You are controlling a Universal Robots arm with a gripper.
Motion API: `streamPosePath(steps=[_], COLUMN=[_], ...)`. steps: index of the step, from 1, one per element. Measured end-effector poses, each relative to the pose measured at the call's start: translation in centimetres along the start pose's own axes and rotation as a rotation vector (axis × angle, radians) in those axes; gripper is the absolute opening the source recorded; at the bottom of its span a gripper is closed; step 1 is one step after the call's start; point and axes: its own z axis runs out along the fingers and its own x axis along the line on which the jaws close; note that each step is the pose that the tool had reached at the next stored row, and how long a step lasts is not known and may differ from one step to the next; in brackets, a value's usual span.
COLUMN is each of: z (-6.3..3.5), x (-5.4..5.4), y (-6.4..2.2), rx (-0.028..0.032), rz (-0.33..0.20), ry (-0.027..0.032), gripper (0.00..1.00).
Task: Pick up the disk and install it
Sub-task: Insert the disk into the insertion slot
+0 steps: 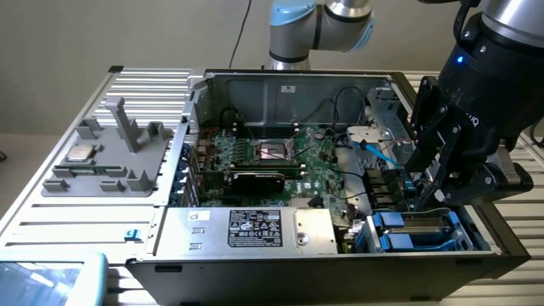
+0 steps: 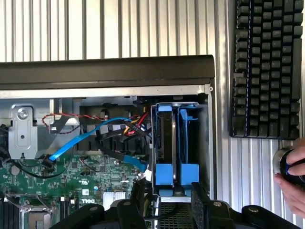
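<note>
A Universal Robots arm's gripper (image 1: 432,194) hangs over the drive cage (image 2: 204,143) in the corner of an open desktop tower (image 1: 340,274), which lies on its side on a slatted metal table (image 1: 51,223), at the exterior view's right. The disk (image 2: 165,143) stands on edge in the cage inside its blue bracket (image 2: 164,174), in the slot nearer the motherboard (image 1: 289,156) and just beside a second blue carrier (image 2: 189,143). It looks seated or nearly so. The gripper is part open and not clamped on the disk. Seating it well likely means keeping the disk square to the cage walls, pressing straight without tilt, and staying clear of the blue SATA cable (image 2: 81,138) close by. The disk's long axis runs across the exterior view. Its bracket tab faces that view's left and its thin edge faces up.
</note>
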Motion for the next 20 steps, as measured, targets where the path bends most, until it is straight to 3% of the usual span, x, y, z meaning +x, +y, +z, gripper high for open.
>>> streamPosePath(steps=[13,14,16,20], z=[0.01,0.01,0.02,0.03], x=[0.0,0.0,-0.1,-0.1], y=[0.03,0.10,0.36,1.03], rx=[0.0000,0.0019,0.0130,0.0322], rz=[0.000,0.000,0.001,0.002], ry=[0.0003,0.0003,0.0023,0.0162], gripper=[0.52,0.52,0.52,0.52])
